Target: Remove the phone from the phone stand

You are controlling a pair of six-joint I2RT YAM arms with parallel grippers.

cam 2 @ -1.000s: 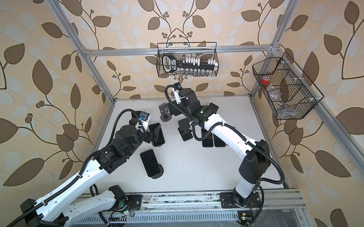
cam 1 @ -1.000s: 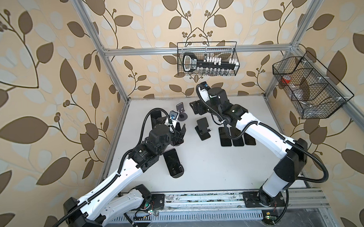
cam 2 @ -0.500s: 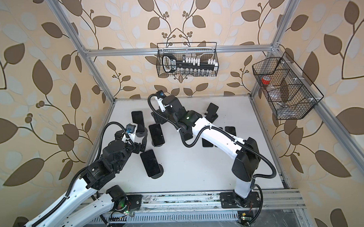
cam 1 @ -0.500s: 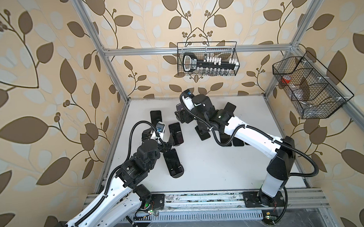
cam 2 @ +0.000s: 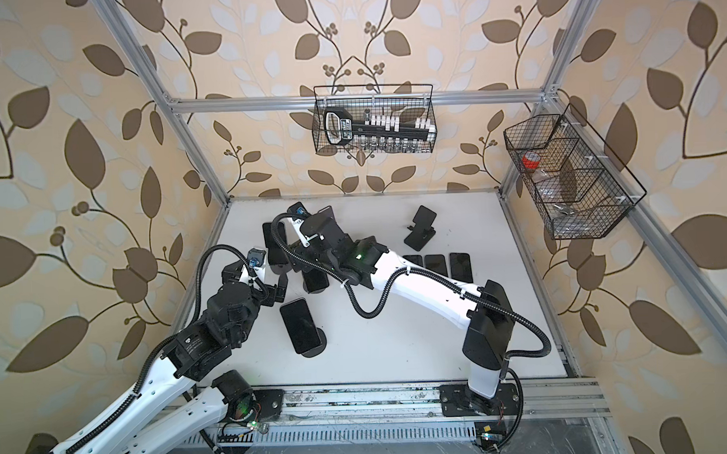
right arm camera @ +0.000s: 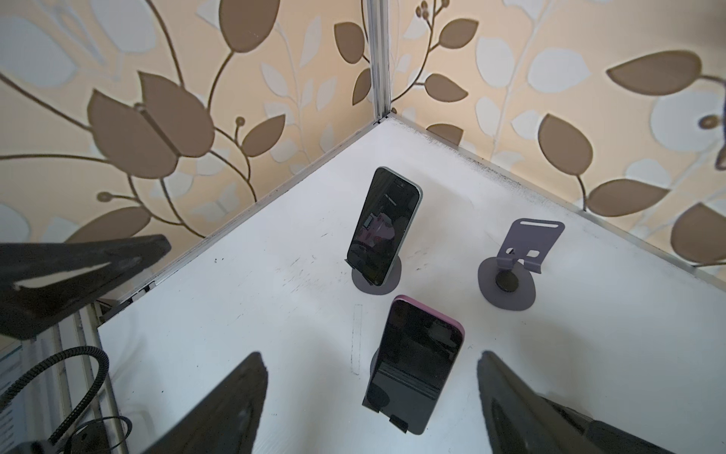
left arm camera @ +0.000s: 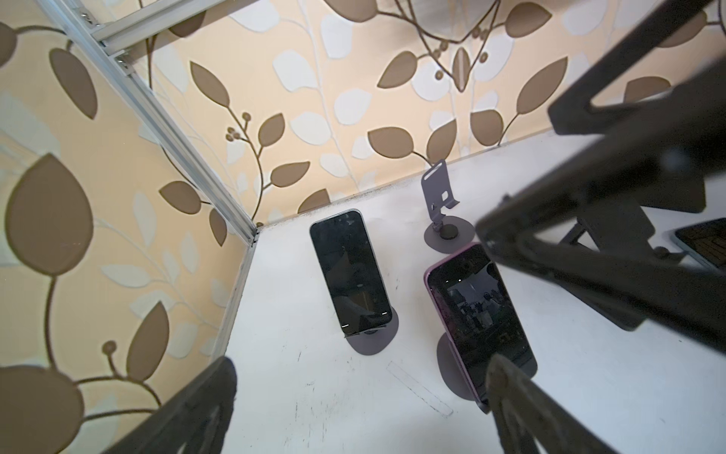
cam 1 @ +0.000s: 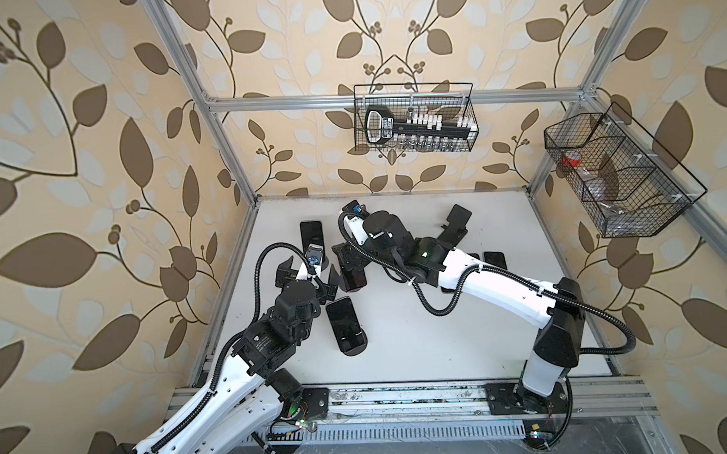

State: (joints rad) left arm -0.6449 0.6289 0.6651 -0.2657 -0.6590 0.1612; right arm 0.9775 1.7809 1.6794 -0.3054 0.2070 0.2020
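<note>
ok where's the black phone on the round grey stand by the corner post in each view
top view: black phone in the back-left corner.
top view: same back-left corner.
left wrist: mid-picture, before the corner.
right wrist: mid-picture, nearest the corner.
shared landmark: aluminium corner post.

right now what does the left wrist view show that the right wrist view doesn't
Only the left wrist view: part of another phone at the picture's edge. Only the right wrist view: a black ribbed cable beside the table's edge. Both: the black phone leaning on its stand, the purple-cased phone on its stand, and the empty grey stand near the wall.
</note>
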